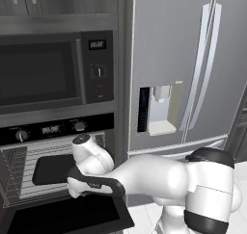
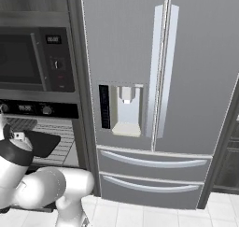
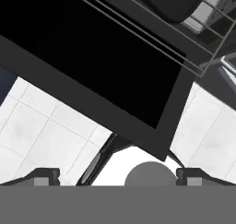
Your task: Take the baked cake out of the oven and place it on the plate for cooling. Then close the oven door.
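Note:
The oven (image 1: 48, 130) stands open, its black oven door (image 1: 62, 218) dropped flat. A flat black tray (image 1: 53, 168) lies on the wire rack (image 1: 19, 180) inside; I cannot make out a cake on it. The plate is out of view. My arm reaches left across the oven's front, with the hand low over the open door, just in front of the rack. In the hand view my gripper (image 3: 118, 174) is open, its fingertips (image 3: 46, 174) far apart with nothing between them. It looks down on the door's dark glass (image 3: 92, 57), and the tray (image 3: 175, 2) and rack (image 3: 203, 38) sit at the top.
A microwave (image 1: 43, 71) with a side dial is built in above the oven. A tall grey fridge (image 2: 154, 81) with a dispenser and two drawers stands right of the oven column. White tiled floor (image 3: 41, 126) lies below the door.

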